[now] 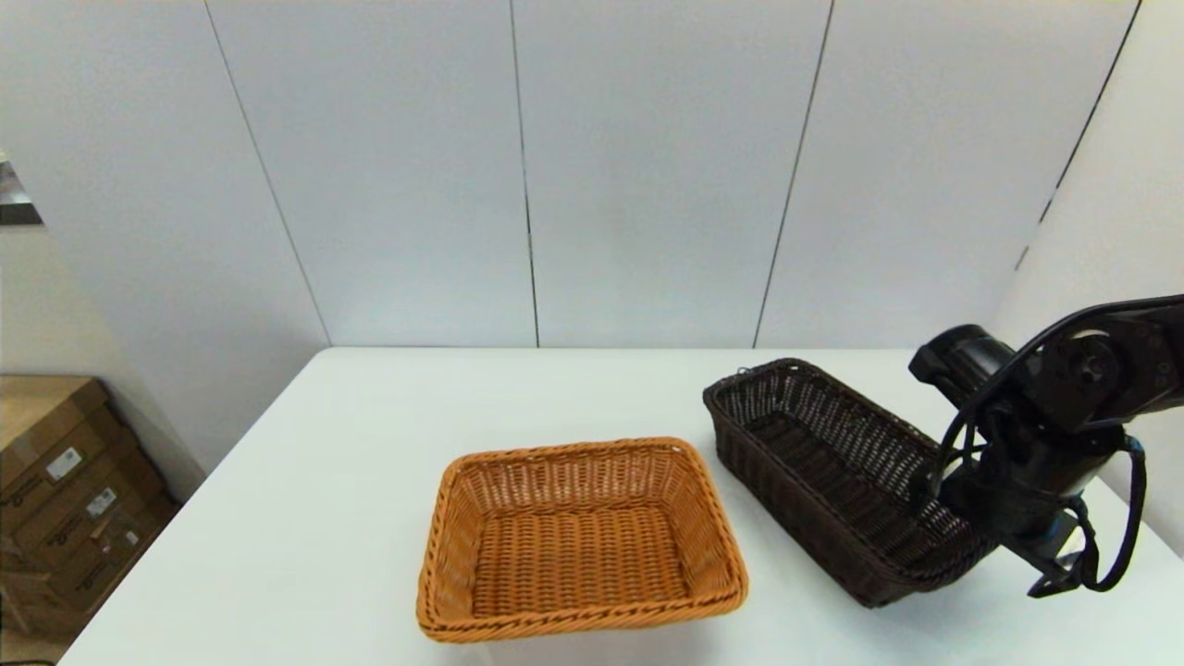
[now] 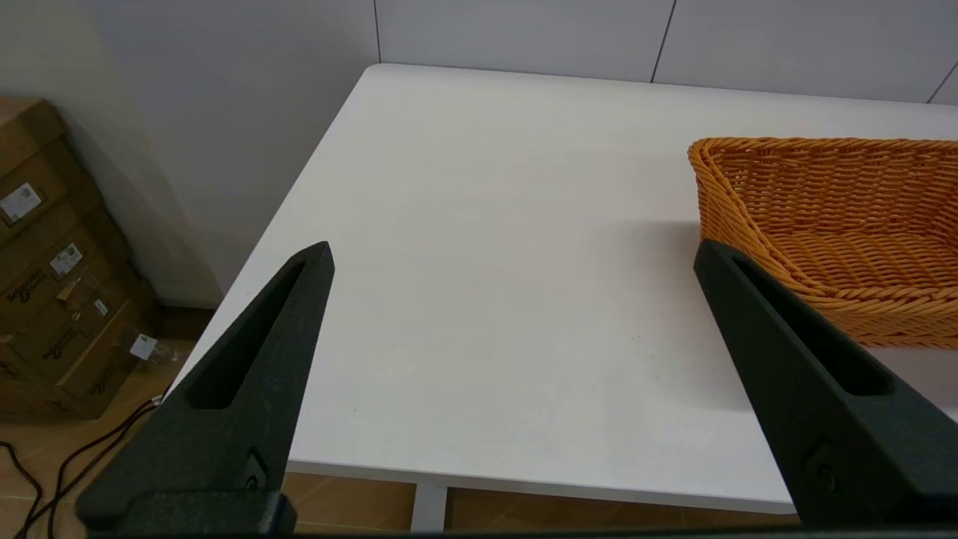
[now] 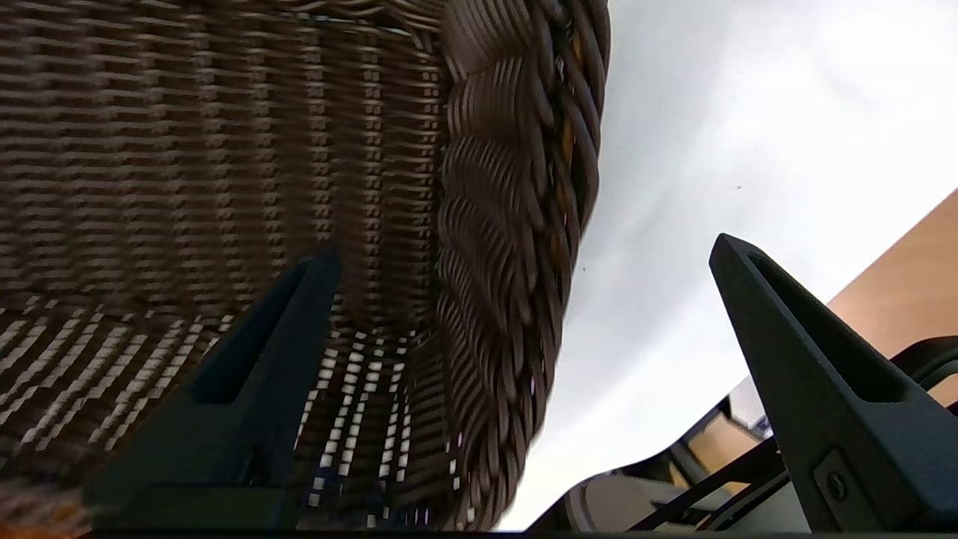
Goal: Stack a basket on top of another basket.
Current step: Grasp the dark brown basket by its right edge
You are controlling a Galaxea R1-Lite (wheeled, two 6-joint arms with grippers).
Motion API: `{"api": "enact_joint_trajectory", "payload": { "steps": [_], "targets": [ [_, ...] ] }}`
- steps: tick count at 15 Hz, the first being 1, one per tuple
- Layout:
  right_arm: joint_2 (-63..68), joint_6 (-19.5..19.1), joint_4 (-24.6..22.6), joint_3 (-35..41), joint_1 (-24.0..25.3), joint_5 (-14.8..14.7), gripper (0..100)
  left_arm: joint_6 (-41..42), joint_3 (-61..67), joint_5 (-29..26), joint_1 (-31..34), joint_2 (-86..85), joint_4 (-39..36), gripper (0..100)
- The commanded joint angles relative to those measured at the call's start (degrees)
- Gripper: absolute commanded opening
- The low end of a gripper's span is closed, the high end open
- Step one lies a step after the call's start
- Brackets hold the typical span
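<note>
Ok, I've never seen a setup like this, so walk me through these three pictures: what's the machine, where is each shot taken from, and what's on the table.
This is a two-armed robot at a white table. The wide picture comes from a camera on its head, looking down. The other two come from cameras on its wrists; the black prongs at the bottom are that arm's fingers.

Two woven baskets sit on the table: an orange basket in the middle and a dark brown basket to its right, apart from it.

The right gripper is open, one finger inside the dark basket and one outside its braided rim, nothing clamped yet. The left gripper is open over bare table beside the orange basket, holding nothing.
</note>
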Motion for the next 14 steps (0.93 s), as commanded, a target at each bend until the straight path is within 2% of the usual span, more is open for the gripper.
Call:
{"api": "enact_joint_trajectory", "payload": {
  "steps": [1,3,6,10,11,14],
  "targets": [
    [3.8,0.4,-1.0,0.1,-1.0,2.6,100,-0.1,0.0,0.0,0.0,-0.1,0.0,100],
    [5.1,0.4,-1.5,0.0,-2.2,5.0,100,-0.1,0.0,0.0,0.0,-0.1,0.0,100],
    [6.1,0.3,-2.4,0.1,-4.0,10.1,100,-0.1,0.0,0.0,0.0,-0.1,0.0,100],
    [6.6,0.2,-2.9,0.1,-4.6,11.1,100,-0.1,0.0,0.0,0.0,-0.1,0.0,100],
    [6.6,0.1,-2.9,0.0,-4.8,11.5,0,-0.1,0.0,0.0,0.0,-0.1,0.0,100],
    [6.3,-0.1,-2.9,-0.1,-5.2,13.0,0,-0.1,0.0,0.0,0.0,-0.1,0.0,100]
  ]
}}
